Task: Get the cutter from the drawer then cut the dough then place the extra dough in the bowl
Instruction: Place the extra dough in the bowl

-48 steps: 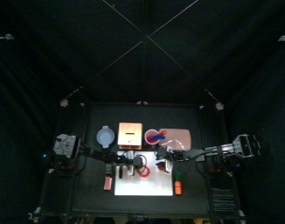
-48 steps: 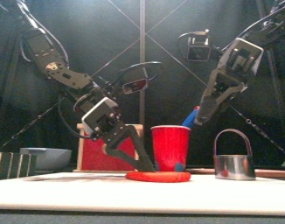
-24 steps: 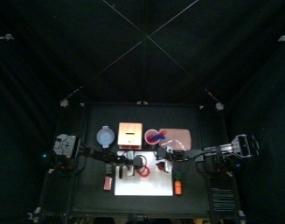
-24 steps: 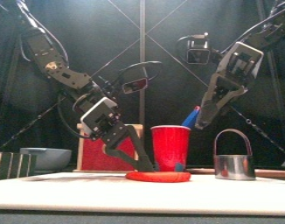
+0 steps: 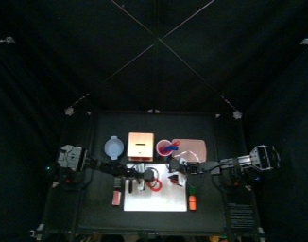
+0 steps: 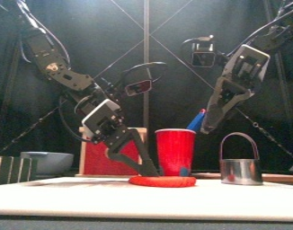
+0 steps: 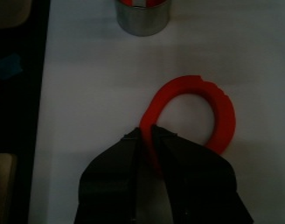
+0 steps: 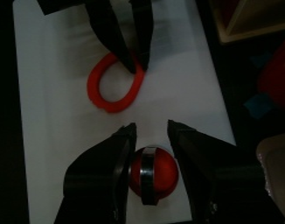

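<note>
White board [image 5: 163, 200] lies at the front middle of the black surface [image 5: 87, 216] in the top view. Behind it stand a bowl [image 5: 113, 146] and, just to the bowl's right, a wooden box [image 5: 140, 144]. Both arms reach in over the board from their own sides.

From the front, the left pincer [image 6: 146, 169] slants down to the ring [image 6: 161, 181] of red dough, which lies flat on the board, and its tip touches the ring's left part. A red cup [image 6: 175, 151] stands behind the ring with a blue knife [image 6: 197, 118] sticking out of it. The metal cutter [image 6: 240, 169] stands upright to the right of the ring and apart from it, with its wire handle raised. The right pincer [image 6: 207, 124] hangs in the air above the board near the cutter, touching nothing.

In the left wrist view the jaws are all but closed, with only a thin gap, and they pinch the near end of the ring. The cutter stands farther off on the board.

In the right wrist view the jaws are spread wide and hold nothing. Between them, lower down on the board, sits a round thing that is red inside with a dark bar across it. It appears to be the cutter seen from above. The ring and the left pincer's tips show beyond it.
</note>
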`<state>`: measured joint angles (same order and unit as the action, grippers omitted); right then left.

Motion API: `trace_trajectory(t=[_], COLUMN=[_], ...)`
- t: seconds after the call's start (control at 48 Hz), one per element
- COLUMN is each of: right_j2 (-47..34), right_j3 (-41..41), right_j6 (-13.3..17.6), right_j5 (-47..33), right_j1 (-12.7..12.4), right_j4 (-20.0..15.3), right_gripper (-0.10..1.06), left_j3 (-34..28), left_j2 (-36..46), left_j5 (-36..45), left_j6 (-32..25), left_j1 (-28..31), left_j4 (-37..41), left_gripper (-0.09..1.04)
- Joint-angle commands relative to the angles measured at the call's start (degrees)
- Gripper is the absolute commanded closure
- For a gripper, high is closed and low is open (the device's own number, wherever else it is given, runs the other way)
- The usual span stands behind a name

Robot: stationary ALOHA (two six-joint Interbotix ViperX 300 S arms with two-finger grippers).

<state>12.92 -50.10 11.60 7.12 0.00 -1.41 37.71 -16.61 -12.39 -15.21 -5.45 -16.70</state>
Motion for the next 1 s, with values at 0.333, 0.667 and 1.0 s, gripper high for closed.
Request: trace_trajectory(t=[0.333,0.667,1.0], right_j2=[0.6,1.2,1.2], right_j3=[0.3,0.1,0.1], right_j6=[-0.1,-0.1,-0.1], right_j5=[-0.4,0.0,-0.1], right_j1=[-0.6,-2.2,-2.7], right_j4=[0.0,0.1,0.3], right_gripper=[0.22,0.22,0.22], left_j3=[-0.8,2.0,5.4], left_j2=[5.4,16.3,29.5], left_j5=[-1.2,-1.5,3.8], left_j6=[-0.3,-0.1,-0.1], left_j1=[-1.0,0.5,6.7], left_j4=[0.5,4.8,6.9], left_gripper=[0.37,0.37,0.36])
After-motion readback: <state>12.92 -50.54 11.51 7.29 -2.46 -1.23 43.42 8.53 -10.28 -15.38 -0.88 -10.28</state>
